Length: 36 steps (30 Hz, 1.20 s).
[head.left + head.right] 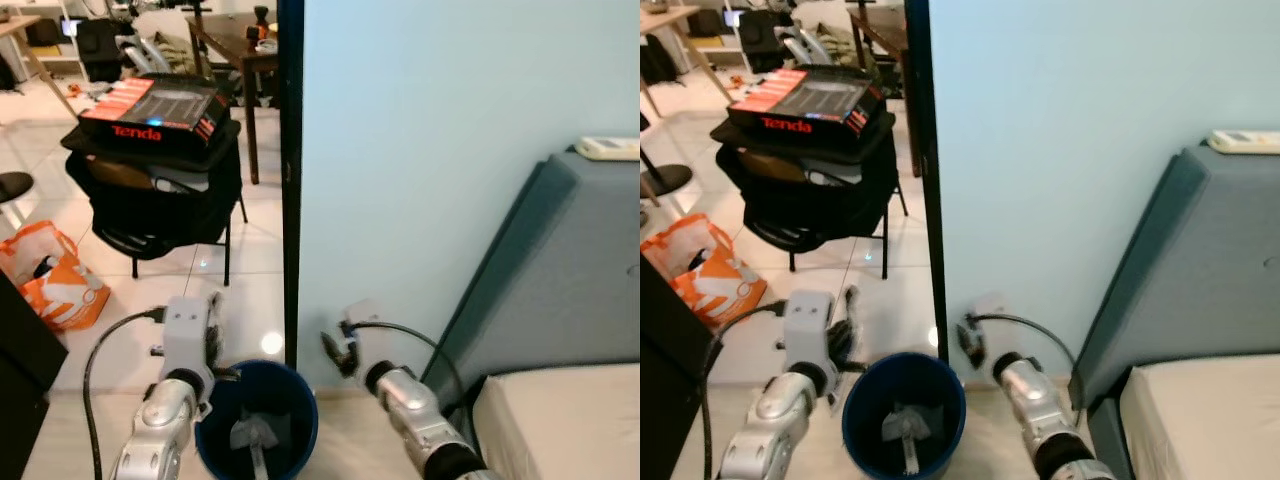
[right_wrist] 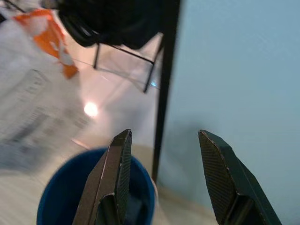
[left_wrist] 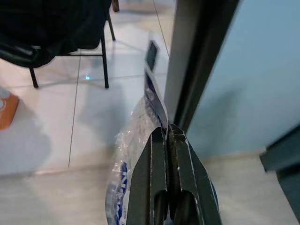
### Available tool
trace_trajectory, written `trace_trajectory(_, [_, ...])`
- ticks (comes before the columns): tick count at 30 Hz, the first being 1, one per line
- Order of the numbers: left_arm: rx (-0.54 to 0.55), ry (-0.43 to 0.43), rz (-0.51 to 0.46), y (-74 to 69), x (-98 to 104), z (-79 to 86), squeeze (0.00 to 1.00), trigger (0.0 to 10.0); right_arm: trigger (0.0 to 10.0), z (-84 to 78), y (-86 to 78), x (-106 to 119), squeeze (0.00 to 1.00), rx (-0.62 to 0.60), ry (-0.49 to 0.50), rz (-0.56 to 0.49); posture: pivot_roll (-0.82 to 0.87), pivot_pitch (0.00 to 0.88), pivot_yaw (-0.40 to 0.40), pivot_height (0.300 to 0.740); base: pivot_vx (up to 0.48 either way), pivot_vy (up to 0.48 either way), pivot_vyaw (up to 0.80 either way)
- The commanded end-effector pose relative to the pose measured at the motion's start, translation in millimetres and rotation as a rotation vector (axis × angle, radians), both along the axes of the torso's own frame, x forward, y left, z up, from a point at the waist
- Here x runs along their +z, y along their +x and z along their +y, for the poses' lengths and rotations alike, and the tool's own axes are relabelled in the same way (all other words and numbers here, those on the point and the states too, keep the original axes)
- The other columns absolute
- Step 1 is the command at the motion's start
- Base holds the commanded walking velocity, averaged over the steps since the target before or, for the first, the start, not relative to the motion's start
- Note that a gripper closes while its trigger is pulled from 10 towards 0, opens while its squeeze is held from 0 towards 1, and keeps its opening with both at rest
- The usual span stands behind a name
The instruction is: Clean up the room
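Observation:
A blue bin stands on the floor between my two arms, with crumpled pale rubbish inside. My left gripper is shut on a clear plastic wrapper with blue print; in the left eye view this gripper hovers just left of the bin's rim. My right gripper is open and holds nothing; it hangs to the right of the bin near the base of the light blue wall. In the right wrist view the bin lies below the fingers.
A dark door frame post rises just behind the bin. A black chair piled with dark things and a red-and-black box stands at the back left, an orange bag beside it. A grey headboard and mattress are on the right.

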<state>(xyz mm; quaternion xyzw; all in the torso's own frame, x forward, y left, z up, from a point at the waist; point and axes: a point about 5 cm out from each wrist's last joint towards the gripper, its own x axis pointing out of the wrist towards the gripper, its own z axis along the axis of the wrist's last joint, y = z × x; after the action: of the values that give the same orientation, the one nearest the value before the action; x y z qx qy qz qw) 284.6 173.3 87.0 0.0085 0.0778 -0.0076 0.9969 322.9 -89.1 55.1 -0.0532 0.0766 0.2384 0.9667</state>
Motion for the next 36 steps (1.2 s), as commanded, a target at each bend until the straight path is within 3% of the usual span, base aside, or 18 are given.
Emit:
trace_trajectory(1, [0.030, 0.008, 0.018, -4.5, -5.0, 9.5, 0.00, 10.0, 10.0, 7.4, -3.6, -3.1, 0.00, 0.018, 0.015, 0.014, 0.08, 0.072, -0.042, 0.740, 0.000, 0.000, 0.00])
trace_trajectory(36, [0.057, -0.001, 0.015, -6.2, -5.5, 11.7, 0.00, 10.0, 10.0, 8.1, -2.4, -2.4, 0.00, 0.018, 0.017, 0.018, 0.08, 0.086, -0.045, 0.740, 0.000, 0.000, 0.00])
